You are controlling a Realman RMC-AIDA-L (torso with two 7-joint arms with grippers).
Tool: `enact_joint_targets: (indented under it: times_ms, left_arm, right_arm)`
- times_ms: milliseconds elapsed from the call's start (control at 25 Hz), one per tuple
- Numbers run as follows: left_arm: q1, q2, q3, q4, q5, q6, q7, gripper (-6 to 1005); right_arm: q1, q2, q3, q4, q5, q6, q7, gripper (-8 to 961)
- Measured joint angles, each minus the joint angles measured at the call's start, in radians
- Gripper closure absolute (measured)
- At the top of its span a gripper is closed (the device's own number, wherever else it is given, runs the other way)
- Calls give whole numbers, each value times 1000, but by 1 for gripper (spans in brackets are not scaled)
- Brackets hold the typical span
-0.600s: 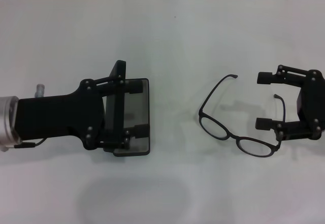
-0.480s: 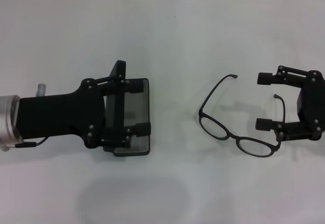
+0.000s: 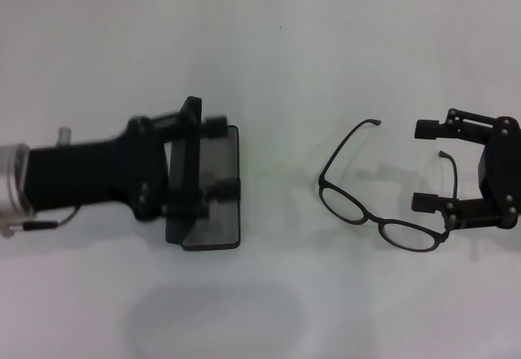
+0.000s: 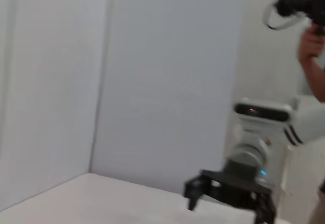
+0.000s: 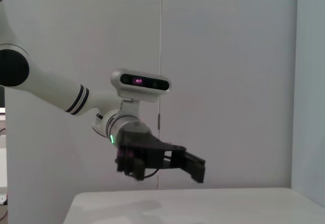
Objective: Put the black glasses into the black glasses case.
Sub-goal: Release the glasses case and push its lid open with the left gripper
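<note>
The left arm reaches in level from the left edge of the head view, its silver wrist cuff at the frame's border and its black gripper (image 3: 216,154) spread wide over the black glasses case (image 3: 213,190), one finger near the far end of the case and the other about midway along it, nothing clamped between them. The case lies open on the white desk (image 3: 277,66), its lid standing up on edge on the side nearest the arm and the grey lining of the tray facing upward. Well apart to the right, the black glasses (image 3: 383,188) rest on the desk with temple arms unfolded and pointing away from the robot. The right gripper (image 3: 427,165) comes in from the right edge, level and well above the desk, fingers wide apart and empty, with the nearer temple arm lying below them; the near finger does not touch the frame. In the right wrist view the left gripper (image 5: 195,167) shows above the desk.
</note>
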Motion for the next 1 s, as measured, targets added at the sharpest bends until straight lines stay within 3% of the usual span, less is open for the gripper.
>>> enact_joint_targets:
  times_ms: [120, 280, 360, 480, 680, 1000]
  left_arm:
    - [2, 5, -39, 59, 27, -50, -180, 153]
    - [6, 1, -127, 221, 203, -148, -518, 160]
    - [7, -17, -166, 300, 309, -173, -637, 163]
    - [5, -61, -185, 404, 464, -207, -761, 168]
    - [-15, -117, -176, 478, 638, -227, -840, 176]
    - [-24, -120, -138, 474, 674, -281, -885, 189]
  right_arm:
    - [-2, -2, 0, 0, 0, 0, 0, 82]
    - [-3, -4, 0, 0, 0, 0, 0, 82]
    - [-3, -5, 0, 0, -1, 0, 0, 82]
    - [-3, -6, 0, 0, -1, 0, 0, 82]
    - [-3, -4, 0, 0, -10, 1, -5, 82]
    - [-5, 0, 0, 1, -15, 3, -17, 83]
